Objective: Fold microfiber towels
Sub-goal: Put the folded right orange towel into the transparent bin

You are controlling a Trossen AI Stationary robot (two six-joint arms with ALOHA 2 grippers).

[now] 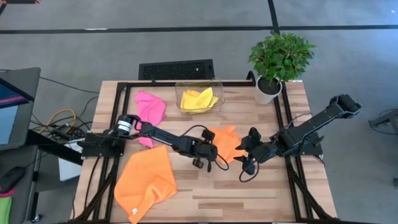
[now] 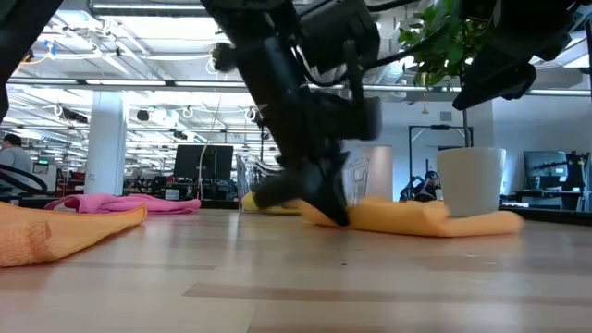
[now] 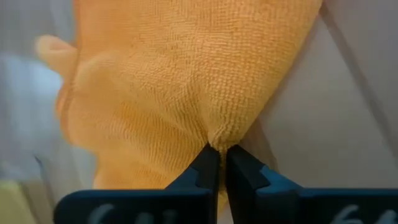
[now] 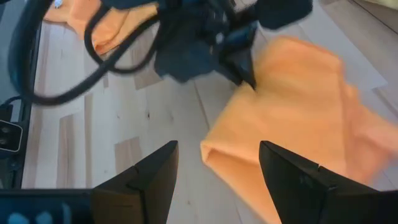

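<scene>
Center of the table, the small orange towel [image 1: 227, 140] lies bunched and folded over on itself, one rounded doubled edge facing the right arm and a pinched corner drawn to a point; up close its weave looks nubby and soft, the cloth puckering right where it is caught. The left gripper [image 3: 219, 163] has its fingers closed tight on that corner, down at the towel's near-left edge by the wood. Just to the other side, the right gripper [image 4: 214, 163] hangs over the tabletop with its fingers spread wide, holding nothing, close to the towel's folded edge but apart from it. Moving outward, a larger orange towel [image 1: 147, 182] sprawls at the front left, partly folded with a thick lump at its lower corner. The hot pink towel [image 1: 151, 110] lies crumpled toward the back left. The yellow towel [image 1: 199, 99] sits wadded inside the clear plastic bin [image 1: 180, 92] at the back center, and a potted plant [image 1: 278, 62] stands at the back right corner of the table [image 1: 249, 193].
</scene>
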